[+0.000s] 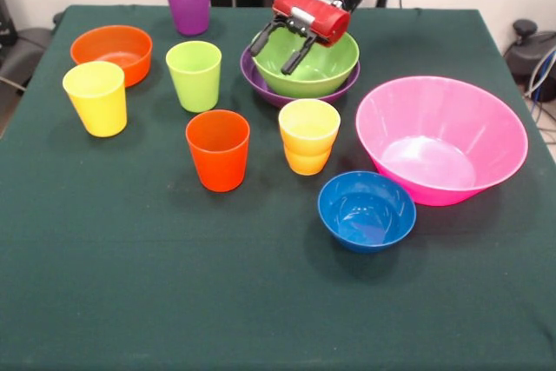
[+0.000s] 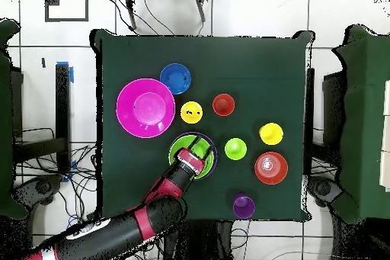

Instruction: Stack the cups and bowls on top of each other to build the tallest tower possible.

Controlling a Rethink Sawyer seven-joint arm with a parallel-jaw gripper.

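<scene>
Overhead layout: gripper over nested bowls

The gripper (image 2: pixel 202 149), fingers spread, sits above the lime green bowl (image 2: pixel 183 149) nested in the purple bowl (image 2: pixel 211 140). The pink bowl (image 2: pixel 145 107) lies just beside; the blue bowl (image 2: pixel 175 78) sits near the pink bowl.

A dark green table (image 1: pixel 104 301) carries nine things directly. Seen from the front, along the far edge a purple cup (image 1: pixel 188 3) stands left of the middle, and an orange bowl (image 1: pixel 113 52) sits toward the far left corner. A yellow cup (image 1: pixel 95 98) stands by the left edge. A lime green cup (image 1: pixel 195 76), an orange-red cup (image 1: pixel 218 150) and a yellow-orange cup (image 1: pixel 308 135) occupy the centre. A purple bowl (image 1: pixel 256 81) rests behind them. A large pink bowl (image 1: pixel 440 139) sits near the right edge, a blue bowl (image 1: pixel 366 210) just beside it toward the near edge.
</scene>
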